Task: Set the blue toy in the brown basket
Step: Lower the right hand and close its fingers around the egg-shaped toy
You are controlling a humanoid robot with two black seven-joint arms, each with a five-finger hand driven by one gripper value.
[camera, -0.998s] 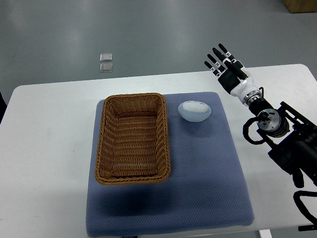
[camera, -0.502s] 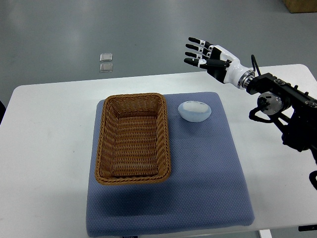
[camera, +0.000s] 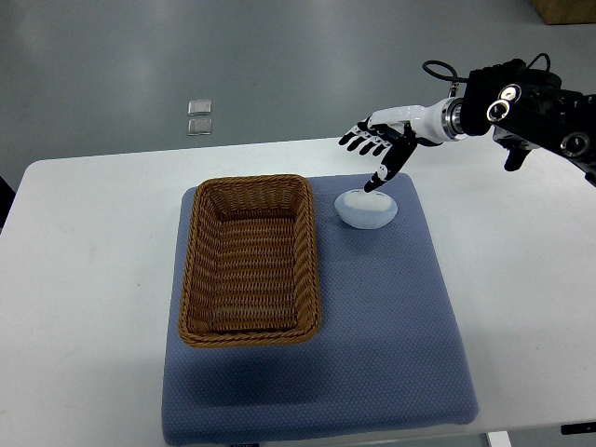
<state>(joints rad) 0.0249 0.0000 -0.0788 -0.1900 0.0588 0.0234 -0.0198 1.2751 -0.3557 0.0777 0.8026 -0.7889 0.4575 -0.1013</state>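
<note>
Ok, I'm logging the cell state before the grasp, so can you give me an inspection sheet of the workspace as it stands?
Surface: white table with a blue mat laid on it.
Job's things: blue toy lies on the mat, just right of the brown basket and apart from it; the basket holds nothing.
Clutter: nothing seen on the table.
Hands: right hand hangs above the toy's far edge, fingers spread, one pointing down at the toy; whether it touches is unclear. Left hand not in view.
Cables: a black cable loops by the right forearm.
Surroundings: grey floor with two small clear squares beyond the table; a brown box corner top right.
</note>
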